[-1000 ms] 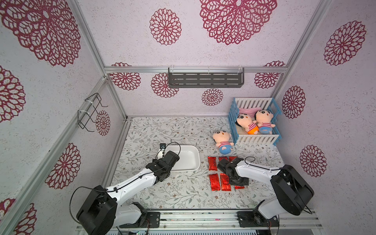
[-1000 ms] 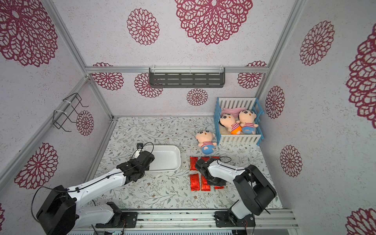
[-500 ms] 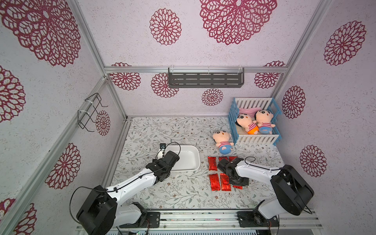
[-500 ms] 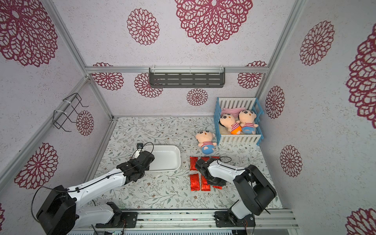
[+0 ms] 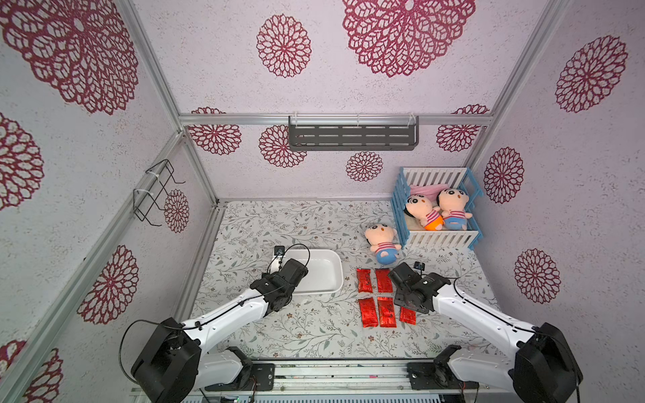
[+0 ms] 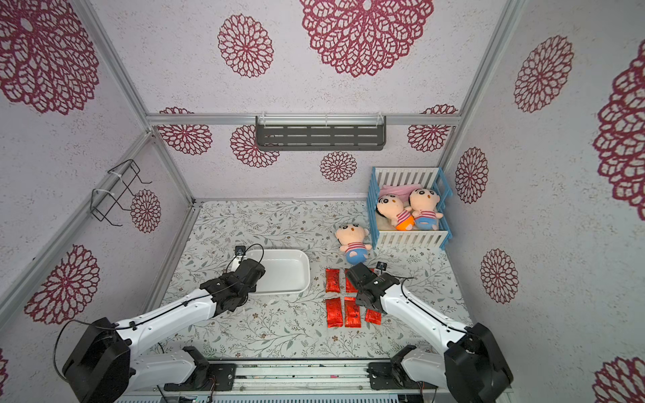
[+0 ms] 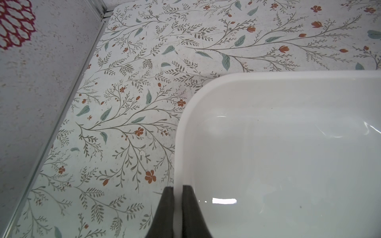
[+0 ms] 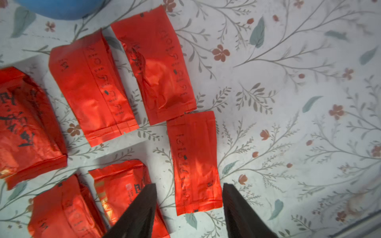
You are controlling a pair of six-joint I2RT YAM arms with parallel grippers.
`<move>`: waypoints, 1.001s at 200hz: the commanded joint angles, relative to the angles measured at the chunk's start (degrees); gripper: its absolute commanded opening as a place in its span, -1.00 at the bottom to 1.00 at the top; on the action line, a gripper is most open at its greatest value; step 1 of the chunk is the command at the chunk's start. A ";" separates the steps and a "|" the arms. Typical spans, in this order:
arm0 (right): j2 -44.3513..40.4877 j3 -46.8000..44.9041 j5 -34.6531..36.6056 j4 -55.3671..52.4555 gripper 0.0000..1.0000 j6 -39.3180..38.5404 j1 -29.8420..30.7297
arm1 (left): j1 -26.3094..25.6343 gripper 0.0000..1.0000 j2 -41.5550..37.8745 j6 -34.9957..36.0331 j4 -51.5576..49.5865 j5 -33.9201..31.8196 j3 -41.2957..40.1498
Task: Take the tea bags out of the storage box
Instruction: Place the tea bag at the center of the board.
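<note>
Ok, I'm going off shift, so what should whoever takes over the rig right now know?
Left gripper: shut on the storage box rim.
Right gripper: open, above one tea bag that lies flat on the table.
All six tea bags lie on the table beside the box; none is held.
Done: no bag shows in the box.
Left: probably release the box and retract.

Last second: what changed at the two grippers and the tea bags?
The right gripper opened its jaws and let go of a tea bag, which lies flat on the table between them. The left gripper stays shut on the storage box rim; the box and the other tea bags look unmoved.
</note>
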 commanded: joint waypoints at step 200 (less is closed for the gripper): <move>7.98 -2.89 -2.60 -0.29 0.27 -1.59 3.43 | -1.33 -1.00 0.75 1.20 -0.53 -0.33 0.79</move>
